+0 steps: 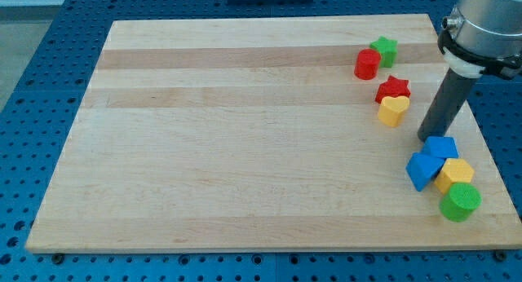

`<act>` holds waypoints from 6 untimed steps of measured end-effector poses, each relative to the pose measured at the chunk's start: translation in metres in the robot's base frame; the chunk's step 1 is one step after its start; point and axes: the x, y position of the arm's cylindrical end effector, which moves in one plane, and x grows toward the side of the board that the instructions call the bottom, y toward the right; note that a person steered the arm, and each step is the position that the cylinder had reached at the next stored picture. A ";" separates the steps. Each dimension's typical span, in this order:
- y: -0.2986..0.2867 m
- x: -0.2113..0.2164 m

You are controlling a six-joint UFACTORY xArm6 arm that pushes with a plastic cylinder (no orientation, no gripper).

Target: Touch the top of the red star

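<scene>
The red star (393, 88) lies on the wooden board (245, 135) at the view's upper right, touching the yellow heart-shaped block (393, 110) just below it. My tip (426, 138) rests on the board to the right of and below the star, apart from it, just above the blue blocks. A red cylinder (367, 64) and a green star (384, 48) sit above the red star.
At the view's lower right is a cluster: a blue cube (442, 147), a larger blue block (422, 170), a yellow block (455, 174) and a green cylinder (460, 202). The board's right edge is close behind the rod.
</scene>
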 end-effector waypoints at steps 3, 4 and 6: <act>-0.013 -0.004; -0.034 -0.007; -0.014 -0.036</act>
